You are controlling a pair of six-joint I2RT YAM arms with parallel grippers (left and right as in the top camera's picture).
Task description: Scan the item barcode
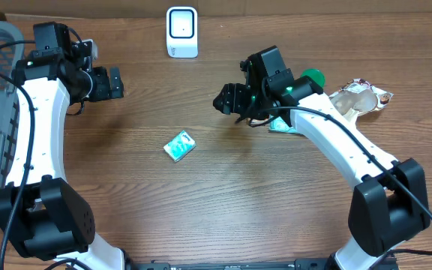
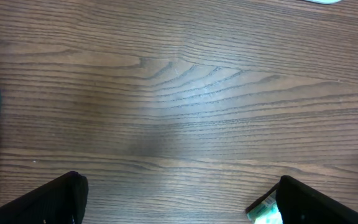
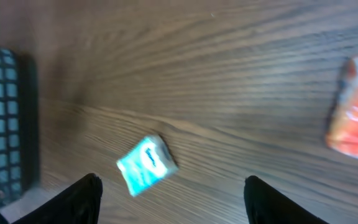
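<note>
Teal packet (image 1: 179, 145) lies flat on the table (image 1: 223, 202), long axis diagonal, left of and base-ward from the nearer right gripper (image 1: 225, 99), spread and empty; left gripper (image 1: 115, 82), likewise released, stands farther off.

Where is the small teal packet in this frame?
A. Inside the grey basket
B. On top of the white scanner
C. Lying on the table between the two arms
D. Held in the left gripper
C: the teal packet lies flat on the wooden table, with nothing touching it.
</note>
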